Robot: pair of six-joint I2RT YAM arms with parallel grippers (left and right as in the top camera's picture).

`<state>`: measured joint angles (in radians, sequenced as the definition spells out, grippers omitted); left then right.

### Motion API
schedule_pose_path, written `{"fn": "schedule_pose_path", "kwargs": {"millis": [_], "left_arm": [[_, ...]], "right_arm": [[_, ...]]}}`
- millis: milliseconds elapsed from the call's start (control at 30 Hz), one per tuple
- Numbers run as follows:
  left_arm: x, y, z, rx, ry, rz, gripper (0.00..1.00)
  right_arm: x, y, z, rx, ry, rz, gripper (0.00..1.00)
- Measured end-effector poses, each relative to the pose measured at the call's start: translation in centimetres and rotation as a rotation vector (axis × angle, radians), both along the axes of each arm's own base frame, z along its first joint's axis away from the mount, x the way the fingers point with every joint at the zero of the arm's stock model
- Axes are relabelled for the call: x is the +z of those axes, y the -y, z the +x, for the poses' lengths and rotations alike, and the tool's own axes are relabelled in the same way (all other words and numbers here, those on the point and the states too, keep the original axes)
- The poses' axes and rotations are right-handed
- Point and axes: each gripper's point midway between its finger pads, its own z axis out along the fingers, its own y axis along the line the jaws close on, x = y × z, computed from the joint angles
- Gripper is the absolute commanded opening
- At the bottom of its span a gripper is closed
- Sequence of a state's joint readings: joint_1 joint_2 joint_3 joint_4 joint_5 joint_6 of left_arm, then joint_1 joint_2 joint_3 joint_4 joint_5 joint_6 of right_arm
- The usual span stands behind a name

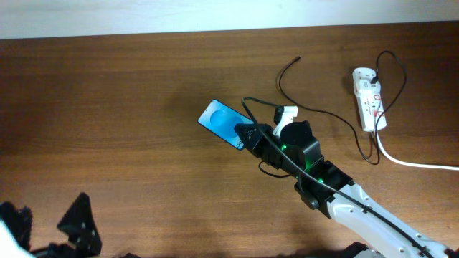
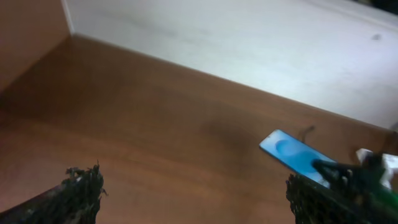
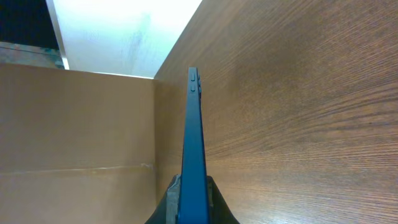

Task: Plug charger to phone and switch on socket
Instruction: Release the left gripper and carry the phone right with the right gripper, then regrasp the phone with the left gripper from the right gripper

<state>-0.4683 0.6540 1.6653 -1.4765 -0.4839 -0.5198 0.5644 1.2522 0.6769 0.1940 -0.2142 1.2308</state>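
Gripping the phone (image 1: pixel 222 122) by its near-right end, right gripper (image 1: pixel 249 136) clenched, mid-scene. Left gripper (image 2: pixel 196 186) jaws spread wide, near left. Charger (image 1: pixel 287 75) just right of phone; socket (image 1: pixel 368 97) far right.

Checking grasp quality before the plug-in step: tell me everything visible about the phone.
The phone is a slim rectangular slab with a dark edge and a lit light-blue screen showing a darker blue round shape. It is held diagonally near the middle of the scene, screen up. The right wrist view shows it edge-on, with two small side buttons. The right gripper is shut on its lower-right end; nothing else visibly touches it. It is held clear of the table.
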Motion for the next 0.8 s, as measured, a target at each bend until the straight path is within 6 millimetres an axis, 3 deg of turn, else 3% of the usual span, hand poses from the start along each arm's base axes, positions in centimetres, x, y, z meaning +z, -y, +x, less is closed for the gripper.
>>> {"fn": "schedule_pose_path", "kwargs": {"millis": [167,333,367,467,567,633,800], "left_arm": [[-2.5,1.2,4.0,0.089,0.076,-0.119,0.99],[-5.7,4.7,9.0,0.073,0.107,-0.254,0.99],[-7.2,5.8,10.0,0.067,0.094,-0.325,0.99],[-11.8,8.1,11.3,0.093,-0.029,-0.498,0.99],[-12.7,11.2,13.3,0.03,-0.108,-0.632,0.99],[-15.0,12.7,14.8,0.012,-0.234,-0.683,0.99],[-20.7,15.2,19.1,-0.051,-0.51,-0.839,0.99]], "right_arm": [[-0.2,0.1,0.1,-0.006,-0.003,-0.003,0.04],[-0.2,0.0,0.1,-0.003,-0.003,-0.003,0.04],[-0.2,0.0,0.1,-0.003,-0.004,-0.003,0.04],[-0.2,0.0,0.1,-0.002,-0.004,-0.003,0.04],[-0.2,0.0,0.0,-0.002,-0.006,-0.002,0.04],[-0.2,0.0,0.0,0.0,-0.025,0.018,0.04],[-0.8,2.9,1.4,-0.06,-0.136,0.096,0.04]]}}
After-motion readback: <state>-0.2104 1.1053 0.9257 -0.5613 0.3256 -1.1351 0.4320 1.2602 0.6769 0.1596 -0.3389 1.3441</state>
